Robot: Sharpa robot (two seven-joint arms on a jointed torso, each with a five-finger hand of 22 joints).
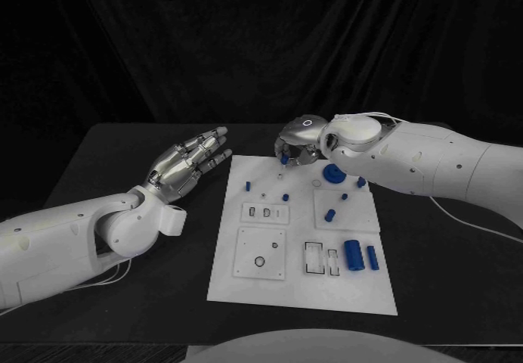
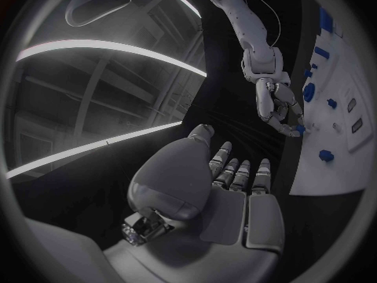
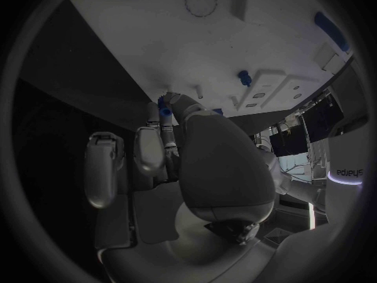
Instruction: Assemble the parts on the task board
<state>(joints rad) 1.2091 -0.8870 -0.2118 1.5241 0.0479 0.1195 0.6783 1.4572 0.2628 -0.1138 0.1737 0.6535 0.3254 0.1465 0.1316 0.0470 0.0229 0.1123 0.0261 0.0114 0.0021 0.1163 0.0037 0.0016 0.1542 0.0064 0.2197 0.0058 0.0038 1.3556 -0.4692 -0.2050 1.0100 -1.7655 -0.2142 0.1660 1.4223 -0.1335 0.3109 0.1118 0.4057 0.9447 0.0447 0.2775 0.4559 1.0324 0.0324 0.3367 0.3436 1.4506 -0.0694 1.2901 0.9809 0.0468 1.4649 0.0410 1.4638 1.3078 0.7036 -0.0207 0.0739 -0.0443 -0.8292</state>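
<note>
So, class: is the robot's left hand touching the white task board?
Apart. Head view shows the left hand over black table, a dark strip separating it from the task board.

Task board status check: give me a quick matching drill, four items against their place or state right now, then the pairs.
Items:
1. left hand
2. right hand
3. large blue cylinder
4. blue gear

Place or state:
A. lies on the task board near its right edge, toward the robot
B. pinches a small blue part at the board's far edge
C. off the board to its left, fingers apart, holding nothing
D. on the board's far right part, beside the right wrist

Pairs: 1-C, 2-B, 3-A, 4-D
</note>
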